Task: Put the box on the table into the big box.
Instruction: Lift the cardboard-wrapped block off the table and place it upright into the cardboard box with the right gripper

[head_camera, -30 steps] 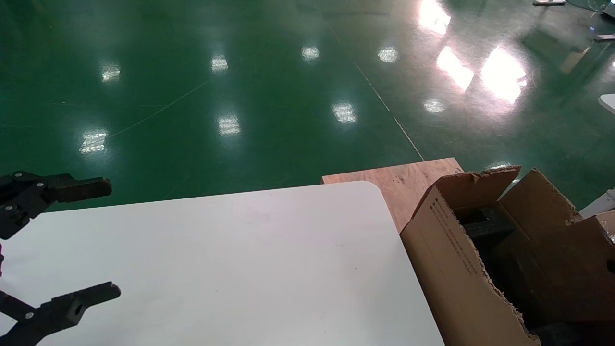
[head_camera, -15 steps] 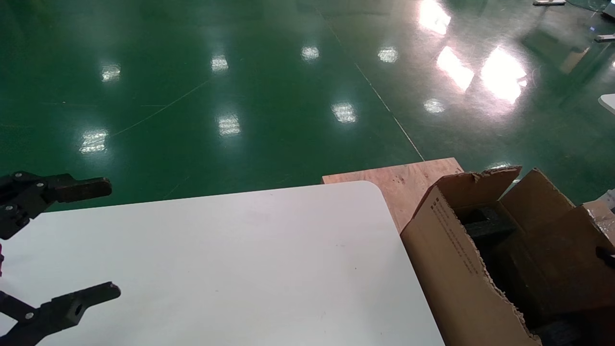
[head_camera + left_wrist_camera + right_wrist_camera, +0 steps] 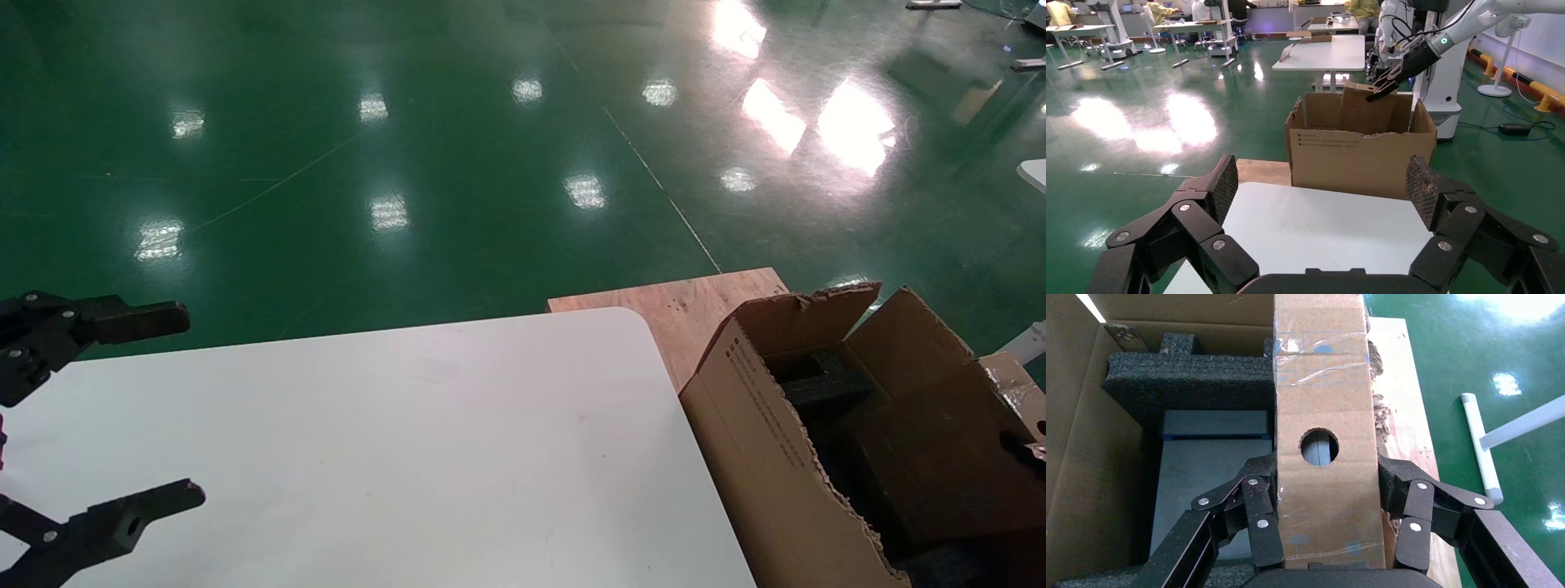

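Observation:
My right gripper (image 3: 1324,478) is shut on the small light-brown box (image 3: 1321,386), one finger on each side. The box has a round dark hole in its top face. I hold it upright over the open big box (image 3: 1070,447), above the black foam (image 3: 1187,376). In the head view the small box (image 3: 1009,384) shows only at the right edge, over the big box (image 3: 760,441). My left gripper (image 3: 192,403) is open and empty over the left side of the white table (image 3: 409,441). The left wrist view shows the big box (image 3: 1361,162) beyond the table (image 3: 1321,226).
A flat wooden board (image 3: 695,306) lies under the big box past the table's rounded corner. A grey-blue flat item (image 3: 1205,471) lies inside the big box between the foam. A white stand (image 3: 1480,447) is on the green floor beside it.
My right gripper with the small box has shifted slightly over the big box, and the carton's right flap has moved a little. The left arm has not moved.

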You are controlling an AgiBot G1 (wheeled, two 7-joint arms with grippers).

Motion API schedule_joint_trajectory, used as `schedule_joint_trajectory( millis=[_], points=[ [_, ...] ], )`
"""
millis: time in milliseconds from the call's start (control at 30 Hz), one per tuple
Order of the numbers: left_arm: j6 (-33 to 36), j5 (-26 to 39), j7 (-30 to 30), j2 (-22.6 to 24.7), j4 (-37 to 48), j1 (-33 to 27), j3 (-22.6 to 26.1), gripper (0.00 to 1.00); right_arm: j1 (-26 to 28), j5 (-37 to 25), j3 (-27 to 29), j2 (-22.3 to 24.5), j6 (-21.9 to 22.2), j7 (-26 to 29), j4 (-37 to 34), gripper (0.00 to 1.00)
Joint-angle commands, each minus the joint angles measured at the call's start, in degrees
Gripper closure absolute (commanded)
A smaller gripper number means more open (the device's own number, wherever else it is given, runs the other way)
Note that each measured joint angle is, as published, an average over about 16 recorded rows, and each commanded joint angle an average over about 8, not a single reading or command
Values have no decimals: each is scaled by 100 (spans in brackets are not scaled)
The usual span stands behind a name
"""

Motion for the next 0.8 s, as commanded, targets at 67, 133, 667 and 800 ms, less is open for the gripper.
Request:
schedule_joint_trajectory(
  millis=[67, 133, 667, 800],
  points=[
    [0, 0, 0, 0, 0, 0, 0, 0, -2, 120, -154, -26, 42, -12, 20, 74],
    [0, 0, 0, 0, 0, 0, 0, 0, -13, 182, -244, -58, 74, -11, 31, 49],
    [-2, -1, 1, -1, 2, 2, 0, 0, -38, 342, -472, -158, 173, -3, 34, 0],
    [-2, -1, 1, -1, 2, 2, 0, 0, -37, 331, -452, -151, 168, -2, 36, 0]
  ],
)
